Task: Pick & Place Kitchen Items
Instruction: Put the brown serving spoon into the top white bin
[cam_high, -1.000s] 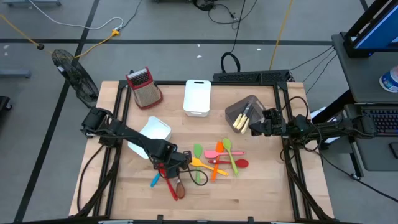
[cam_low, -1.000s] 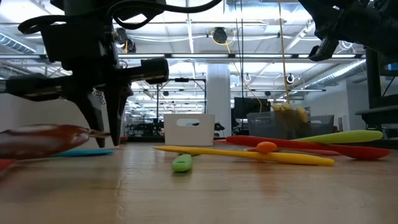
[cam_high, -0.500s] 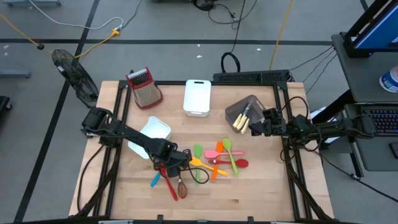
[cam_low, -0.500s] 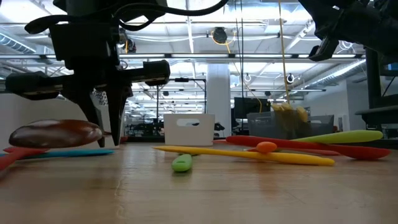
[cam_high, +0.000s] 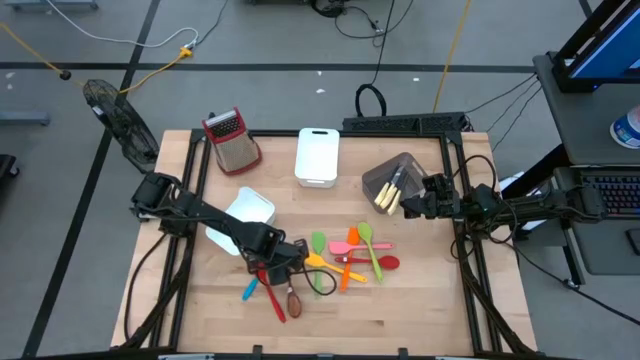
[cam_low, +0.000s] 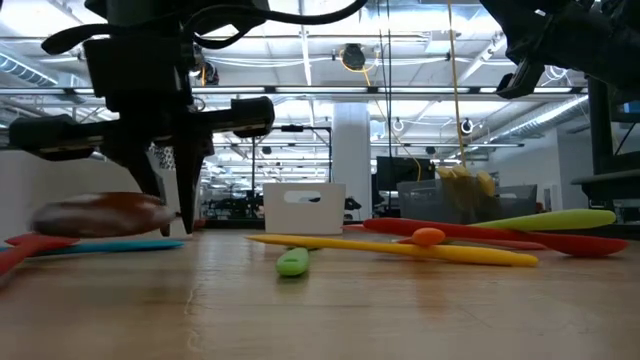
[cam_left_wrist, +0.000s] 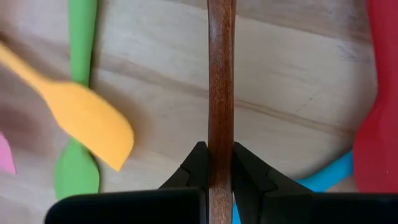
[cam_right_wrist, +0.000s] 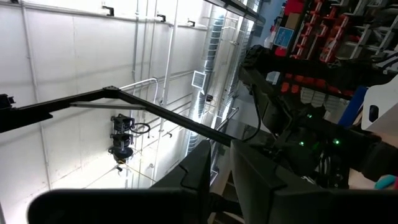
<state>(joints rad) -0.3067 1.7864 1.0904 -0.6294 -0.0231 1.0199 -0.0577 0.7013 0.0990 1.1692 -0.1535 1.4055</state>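
1. At the near edge of the tabletop (cam_high: 420, 310), the left end effector (cam_high: 278, 272) sits low over the wood with its fingers (cam_left_wrist: 194, 168) clamped on the slim handle of the brown wooden spoon (cam_high: 292, 298). The handle runs straight up between the two dark pads in the left wrist view, and the spoon's bowl points toward the near edge in the high view.
2. In the low view the brown spoon's bowl shows beside the left end effector, raised just above the tabletop.
3. Close beside that spoon lie a red utensil (cam_high: 273, 300) and a blue utensil (cam_high: 249, 289), both flat on the wood and crossing under the left end effector.
4. Just to the right, toward the middle of the tabletop, lies the main cluster: a dark green spatula (cam_high: 319, 262), a yellow-orange spatula (cam_high: 320, 262) whose blade overlaps it, an orange utensil (cam_high: 349, 270), a pink utensil (cam_high: 352, 246), a light green spoon (cam_high: 371, 247) and a red spoon (cam_high: 383, 263), all touching or overlapping.
5. Behind the left arm sits a white bin (cam_high: 243, 217), partly covered by the arm.
6. On the right side, the right end effector (cam_high: 408, 204) hangs beside the grey bin (cam_high: 388, 176), which holds cream utensils (cam_high: 387, 195). Its fingers stand close together with nothing between them.
7. At the far edge stand a second white bin (cam_high: 317, 157) and, well to its left, the metal grater (cam_high: 232, 140) with a red handle.
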